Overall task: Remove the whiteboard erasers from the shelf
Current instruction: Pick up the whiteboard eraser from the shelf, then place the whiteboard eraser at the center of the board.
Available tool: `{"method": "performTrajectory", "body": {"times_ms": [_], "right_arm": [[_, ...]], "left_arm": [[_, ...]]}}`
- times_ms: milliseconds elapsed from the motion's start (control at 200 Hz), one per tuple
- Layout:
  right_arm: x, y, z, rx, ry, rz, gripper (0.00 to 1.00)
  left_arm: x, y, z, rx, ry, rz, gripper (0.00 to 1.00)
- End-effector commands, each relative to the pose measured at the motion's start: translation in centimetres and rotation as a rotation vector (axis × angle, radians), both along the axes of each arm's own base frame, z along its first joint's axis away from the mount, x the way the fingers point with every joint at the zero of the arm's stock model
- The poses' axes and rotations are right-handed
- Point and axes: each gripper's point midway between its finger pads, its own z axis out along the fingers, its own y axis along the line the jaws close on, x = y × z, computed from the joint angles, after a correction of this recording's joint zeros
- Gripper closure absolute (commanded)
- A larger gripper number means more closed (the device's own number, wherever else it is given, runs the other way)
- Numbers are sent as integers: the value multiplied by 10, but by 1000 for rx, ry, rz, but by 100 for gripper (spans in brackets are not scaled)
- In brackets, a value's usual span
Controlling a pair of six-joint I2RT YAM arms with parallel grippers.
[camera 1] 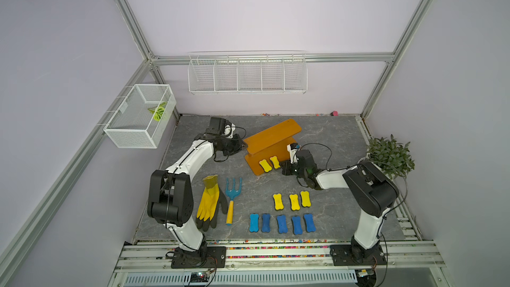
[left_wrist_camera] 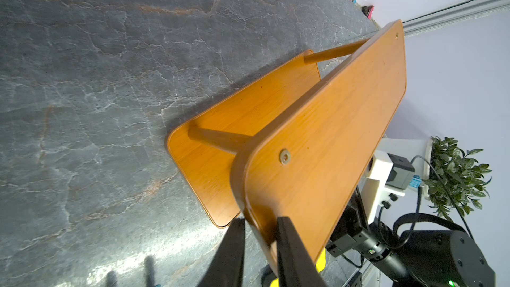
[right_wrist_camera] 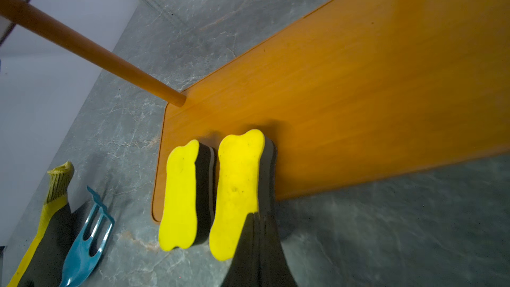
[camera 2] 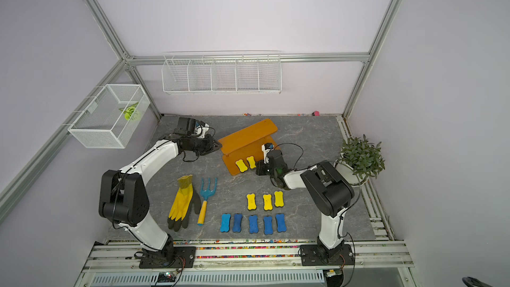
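Note:
The orange two-tier shelf stands at the middle back of the table. My left gripper is part open around the left end of its upper board, one finger on each face. Two yellow whiteboard erasers lie side by side on the lower board, overhanging its front edge. My right gripper is shut on the near end of the right one; the left one lies free. Three yellow erasers and several blue ones lie in two rows on the table in front.
A yellow and black glove and a blue hand rake lie to the front left. A potted plant stands at the right edge. A white wire rack hangs on the back wall and a mesh basket on the left wall.

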Motion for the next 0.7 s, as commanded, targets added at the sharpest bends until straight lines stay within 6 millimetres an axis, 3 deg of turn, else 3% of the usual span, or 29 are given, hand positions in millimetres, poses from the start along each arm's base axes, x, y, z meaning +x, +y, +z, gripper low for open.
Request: {"method": "performTrajectory", "body": {"times_ms": [0, 360, 530, 695], "right_arm": [[-13, -11, 0, -25, 48, -42, 100], [-54, -9, 35, -35, 21, -53, 100], [-90, 7, 51, -48, 15, 2, 100], [-115, 26, 45, -77, 36, 67, 100]], "left_arm": [[0, 8, -20, 54, 46, 14, 75], [0, 8, -12, 43, 27, 16, 75], [-1, 7, -8, 35, 17, 14, 75], [-2, 8, -5, 32, 10, 15, 75]]}}
